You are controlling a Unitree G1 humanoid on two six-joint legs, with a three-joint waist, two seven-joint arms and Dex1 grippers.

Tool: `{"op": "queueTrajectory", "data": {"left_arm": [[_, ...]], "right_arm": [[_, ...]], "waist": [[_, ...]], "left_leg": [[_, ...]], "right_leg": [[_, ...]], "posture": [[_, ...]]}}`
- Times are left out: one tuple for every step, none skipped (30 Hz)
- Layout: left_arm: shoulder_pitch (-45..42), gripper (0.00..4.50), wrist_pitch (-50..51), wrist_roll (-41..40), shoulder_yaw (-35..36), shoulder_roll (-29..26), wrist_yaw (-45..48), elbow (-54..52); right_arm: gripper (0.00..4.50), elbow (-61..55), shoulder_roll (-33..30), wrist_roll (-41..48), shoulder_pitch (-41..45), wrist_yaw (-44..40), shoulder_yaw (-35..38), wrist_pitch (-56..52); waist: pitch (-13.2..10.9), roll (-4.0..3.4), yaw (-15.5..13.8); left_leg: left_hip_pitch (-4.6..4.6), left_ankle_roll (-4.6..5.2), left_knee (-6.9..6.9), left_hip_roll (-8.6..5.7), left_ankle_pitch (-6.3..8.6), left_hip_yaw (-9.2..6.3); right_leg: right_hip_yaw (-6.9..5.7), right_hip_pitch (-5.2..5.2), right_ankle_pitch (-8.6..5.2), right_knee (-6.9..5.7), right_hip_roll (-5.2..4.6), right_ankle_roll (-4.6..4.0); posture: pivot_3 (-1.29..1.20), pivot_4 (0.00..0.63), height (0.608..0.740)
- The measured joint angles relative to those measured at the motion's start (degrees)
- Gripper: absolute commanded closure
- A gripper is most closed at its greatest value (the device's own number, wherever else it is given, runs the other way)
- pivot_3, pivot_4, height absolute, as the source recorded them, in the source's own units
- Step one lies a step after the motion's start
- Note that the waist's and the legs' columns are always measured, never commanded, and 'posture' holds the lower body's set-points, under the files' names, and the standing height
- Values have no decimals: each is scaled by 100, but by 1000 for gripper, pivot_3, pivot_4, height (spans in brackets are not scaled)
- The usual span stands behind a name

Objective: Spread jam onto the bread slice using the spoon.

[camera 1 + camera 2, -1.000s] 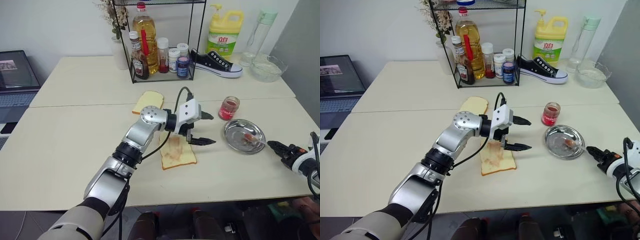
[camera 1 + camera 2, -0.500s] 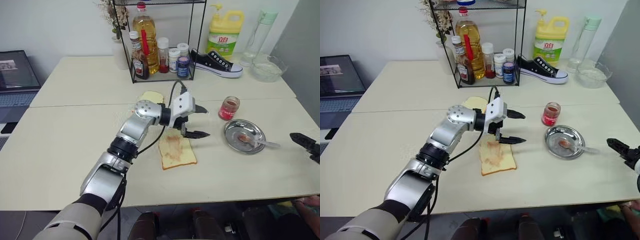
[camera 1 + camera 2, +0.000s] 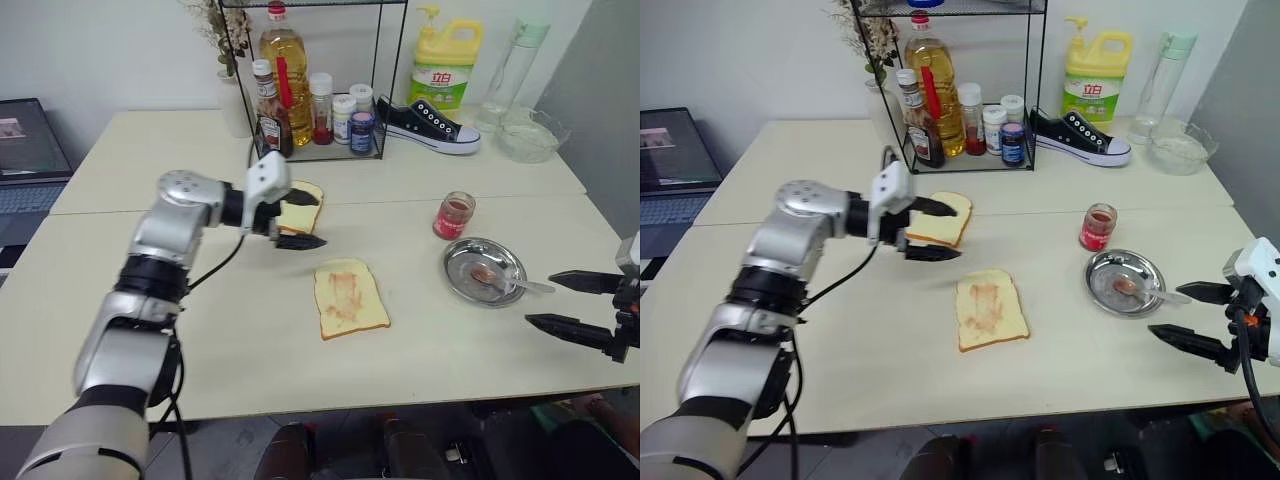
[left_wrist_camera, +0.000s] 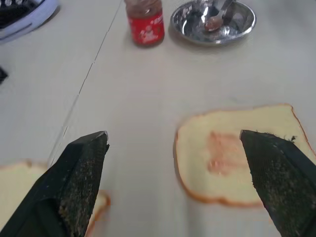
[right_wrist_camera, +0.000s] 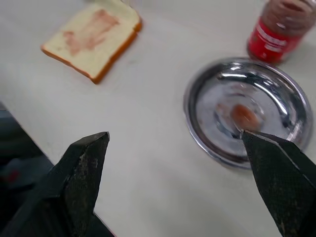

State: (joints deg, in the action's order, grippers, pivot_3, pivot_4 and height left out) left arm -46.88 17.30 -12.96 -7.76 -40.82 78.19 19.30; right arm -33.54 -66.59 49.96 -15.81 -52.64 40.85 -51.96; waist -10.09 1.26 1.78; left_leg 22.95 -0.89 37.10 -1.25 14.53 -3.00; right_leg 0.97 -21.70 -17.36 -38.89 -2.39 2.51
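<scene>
bread slice mid-surface toward the front edge, thin jam smear | spoon in steel plate near right edge | left hand, right hand released, empty | judgement: spreading looks done (thin); retreat clear of plate.

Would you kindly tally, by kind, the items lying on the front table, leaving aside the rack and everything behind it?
Bread slices: 2, a jam-smeared one and a plain one
Jam jar: 1
Steel plate: 1
Spoon: 1, resting in the plate
Total: 5
</scene>
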Motion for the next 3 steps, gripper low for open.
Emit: {"op": "queueTrajectory", "data": {"left_arm": [[416, 0, 246, -101, 170, -300, 8, -404], [918, 0, 597, -222, 394, -615, -52, -907], [1222, 0, 841, -293, 540, -788, -125, -1237]], "right_arm": [[24, -150, 95, 49, -35, 55, 7, -45], [24, -288, 210, 76, -48, 154, -12, -122], [24, -332, 305, 77, -65, 227, -32, -163]], "waist": [[0, 1, 5], [-4, 8, 3], [-6, 11, -15]], "left_leg": [[0, -1, -1, 2, 1, 0], [5, -2, 0, 2, 1, -6], [5, -3, 5, 0, 0, -10]], "right_leg": [[5, 0, 0, 2, -14, -1], [3, -2, -1, 2, -28, -1], [-3, 1, -1, 0, -34, -1]], "posture": [[0, 150, 740], [0, 150, 740], [0, 150, 740]]}}
